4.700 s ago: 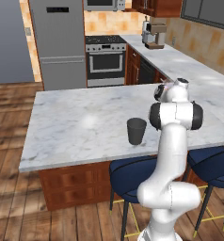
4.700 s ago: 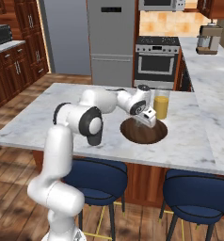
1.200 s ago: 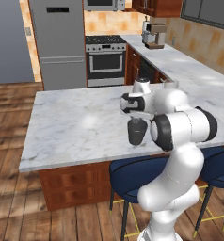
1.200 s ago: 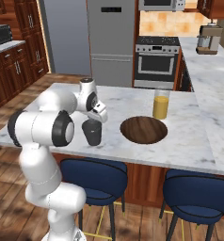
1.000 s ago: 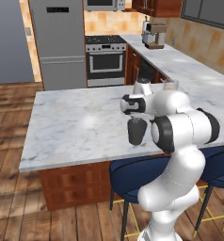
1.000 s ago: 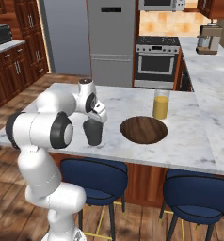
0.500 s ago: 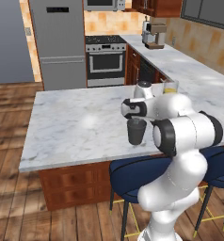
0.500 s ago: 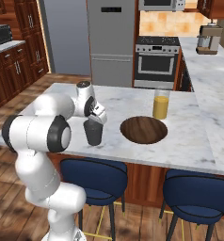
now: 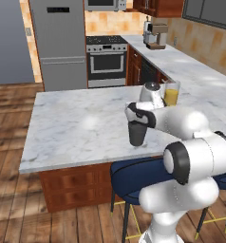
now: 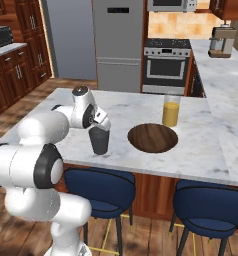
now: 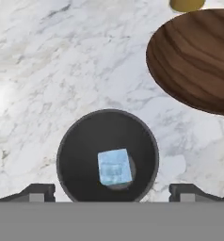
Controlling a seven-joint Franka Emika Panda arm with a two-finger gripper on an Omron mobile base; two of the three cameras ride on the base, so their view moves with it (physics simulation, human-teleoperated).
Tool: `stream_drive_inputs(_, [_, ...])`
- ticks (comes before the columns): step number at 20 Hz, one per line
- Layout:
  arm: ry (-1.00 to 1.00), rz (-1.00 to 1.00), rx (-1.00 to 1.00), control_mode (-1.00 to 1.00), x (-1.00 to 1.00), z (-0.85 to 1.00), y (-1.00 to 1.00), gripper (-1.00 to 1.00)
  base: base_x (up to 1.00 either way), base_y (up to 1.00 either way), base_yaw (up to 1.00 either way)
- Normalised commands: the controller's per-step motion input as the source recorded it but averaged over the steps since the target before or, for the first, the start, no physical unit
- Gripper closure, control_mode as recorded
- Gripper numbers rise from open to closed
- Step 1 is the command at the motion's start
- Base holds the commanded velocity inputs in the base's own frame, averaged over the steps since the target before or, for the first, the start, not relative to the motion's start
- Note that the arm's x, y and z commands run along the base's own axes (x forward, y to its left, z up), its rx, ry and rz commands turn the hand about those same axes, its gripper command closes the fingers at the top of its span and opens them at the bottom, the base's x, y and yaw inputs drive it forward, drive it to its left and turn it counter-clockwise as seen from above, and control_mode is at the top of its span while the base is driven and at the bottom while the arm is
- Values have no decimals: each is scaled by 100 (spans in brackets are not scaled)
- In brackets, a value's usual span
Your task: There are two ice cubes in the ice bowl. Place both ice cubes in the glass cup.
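Marble covers the island worktop of this rendered kitchen, and on it stand the glass cup, the ice bowl and a taller glass of orange liquid just behind the bowl. The gripper hangs directly over the cup's mouth, and in the hand view its two dark finger tips stand wide apart, one on each side of the cup's rim, with nothing between them, so the jaws are released and empty. Straight below, ice sits at the bottom of the cup, roughly centred. The ice bowl lies to the upper right in the hand view, near the cup but not touching it; from the right base view it lies to the cup's right. What shows of the bowl's brown inside is bare, though its far edge runs out of the hand view, but the right base view shows the rest bare too. My judgement is that both drops are done and the jaws need only draw back.
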Motion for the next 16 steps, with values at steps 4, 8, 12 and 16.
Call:
stream_drive_inputs(4, [-44, 14, -27, -100, -100, -8, 0, -100, 0, 0, 0])
stream_drive_inputs(8, [-56, 11, -35, -100, -100, 9, 0, -100, 0, 0, 0])
stream_drive_inputs(12, [-58, -4, 1, -100, -80, 36, -15, -100, 0, 0, 0])
stream_drive_inputs(16, [-1, 0, 4, -100, -1, 0, -3, -100, 0, 0, 0])
